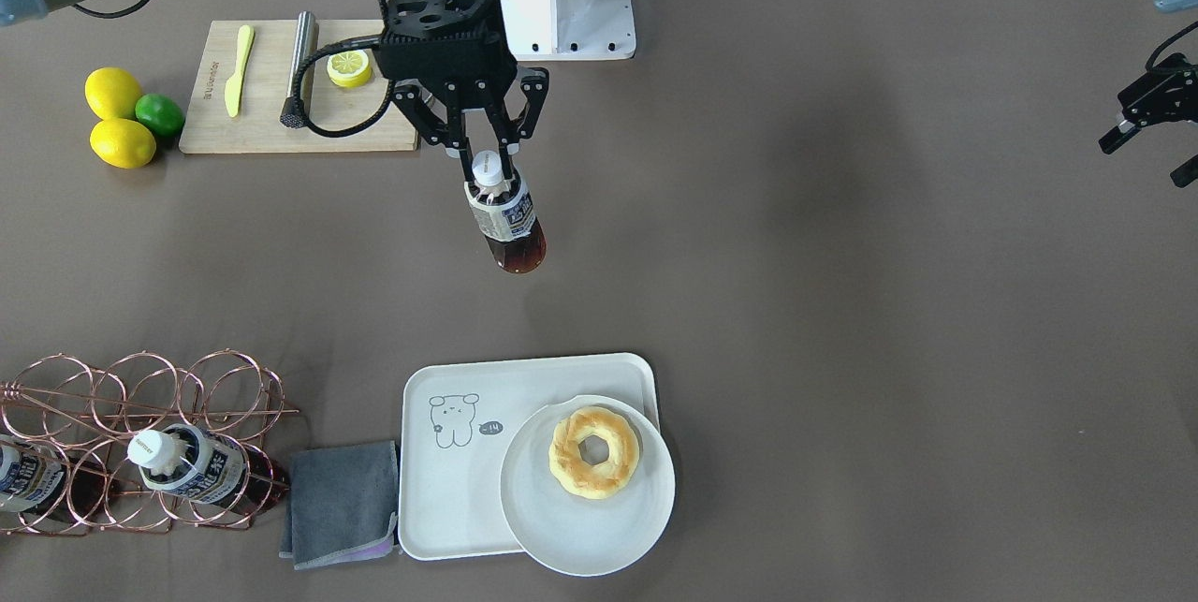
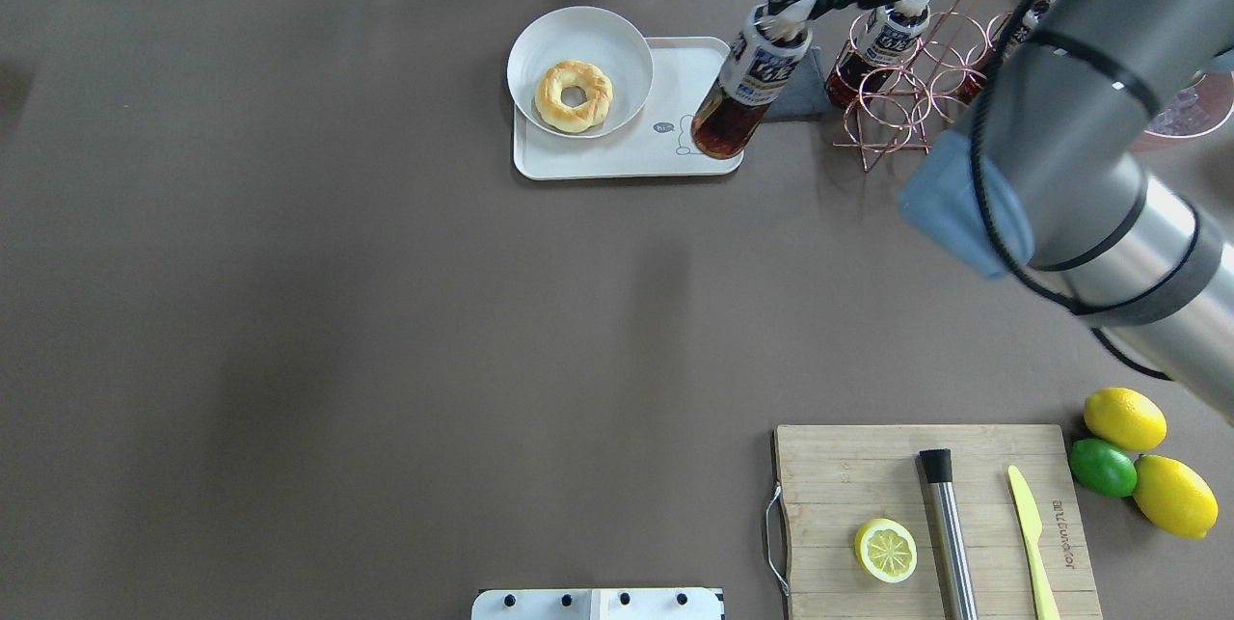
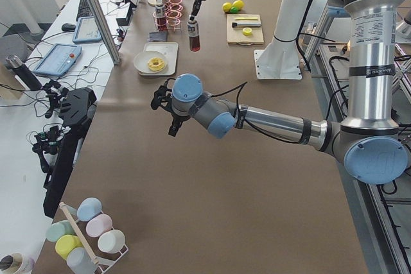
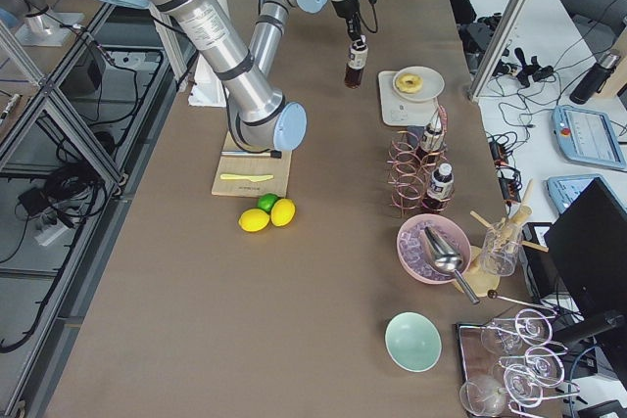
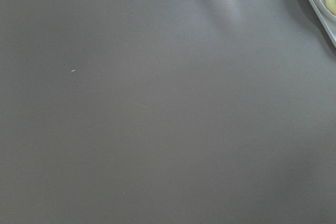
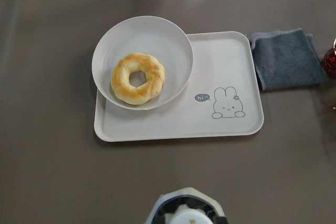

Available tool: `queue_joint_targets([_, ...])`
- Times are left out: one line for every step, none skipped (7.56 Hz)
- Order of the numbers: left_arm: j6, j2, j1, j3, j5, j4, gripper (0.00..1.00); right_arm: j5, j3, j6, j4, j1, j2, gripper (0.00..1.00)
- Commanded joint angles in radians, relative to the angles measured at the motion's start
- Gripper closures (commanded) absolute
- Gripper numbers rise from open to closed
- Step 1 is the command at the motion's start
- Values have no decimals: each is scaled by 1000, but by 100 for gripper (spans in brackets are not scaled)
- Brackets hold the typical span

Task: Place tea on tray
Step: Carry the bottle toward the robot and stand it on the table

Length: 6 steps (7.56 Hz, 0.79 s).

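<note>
The brown table (image 1: 842, 302) carries a tray (image 1: 449, 499), a grey cloth (image 1: 342, 504) just beside it, a wire rack (image 1: 140, 396), a board (image 1: 211, 120), two lemons (image 1: 112, 92) and a lime (image 1: 160, 114).

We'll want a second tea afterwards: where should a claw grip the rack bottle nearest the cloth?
By its white cap and neck, coming from above. The bottle leans cap-up in the rack, whose wire rings circle its body and leave only the top free.

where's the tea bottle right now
In the front-facing view the tea hangs from the right gripper above bare table, between the cutting board and the tray.
</note>
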Motion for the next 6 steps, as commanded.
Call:
queue_joint_targets([0, 1, 2, 0, 0, 0, 1, -97, 0, 75, -49, -115, 3, 100])
queue_joint_targets([0, 1, 2, 0, 0, 0, 1, -112, -2, 83, -49, -129, 8, 100])
queue_joint_targets([0, 1, 2, 0, 0, 0, 1, -119, -3, 84, -49, -140, 9, 100])
queue_joint_targets([0, 1, 2, 0, 0, -2, 1, -135, -3, 112, -47, -153, 12, 100])
queue_joint_targets([0, 1, 4, 0, 0, 0, 1, -144, -12, 122, -49, -166, 29, 100])
queue_joint_targets([0, -1, 4, 0, 0, 0, 1, -168, -14, 123, -49, -183, 28, 100])
